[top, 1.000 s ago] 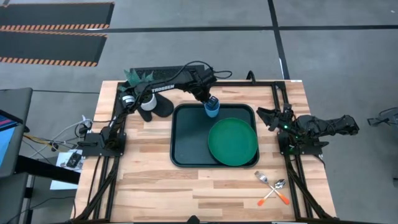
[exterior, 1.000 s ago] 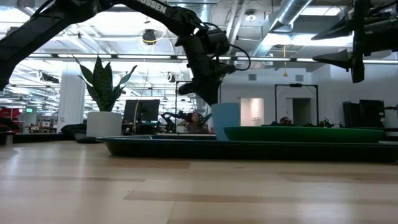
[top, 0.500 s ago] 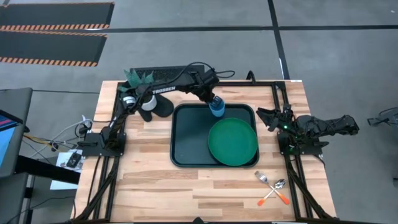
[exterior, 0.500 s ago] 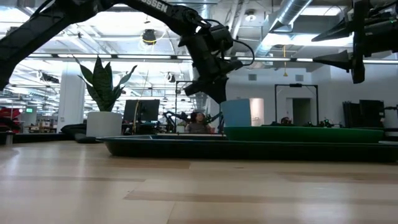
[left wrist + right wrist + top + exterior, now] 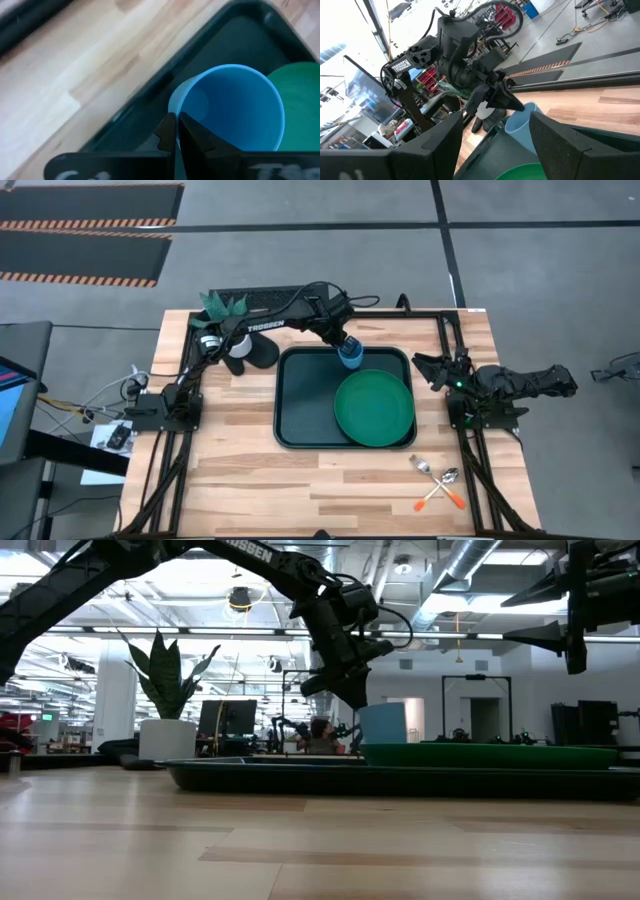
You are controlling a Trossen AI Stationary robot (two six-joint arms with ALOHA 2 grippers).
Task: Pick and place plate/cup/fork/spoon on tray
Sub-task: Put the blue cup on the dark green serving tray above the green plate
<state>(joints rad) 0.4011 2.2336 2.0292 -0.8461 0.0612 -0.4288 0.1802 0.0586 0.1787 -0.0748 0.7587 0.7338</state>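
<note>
At the tray's (image 5: 300,415) upper edge, mid-frame, the left gripper (image 5: 345,348) is clamped on the cup's (image 5: 351,357) rim, just above the plate (image 5: 374,407). The right gripper (image 5: 428,367) waits spread apart at right.

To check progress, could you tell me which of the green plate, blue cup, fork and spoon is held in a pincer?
The small light-blue plastic cup: the left pincer grips its rim over the dark tray.
</note>
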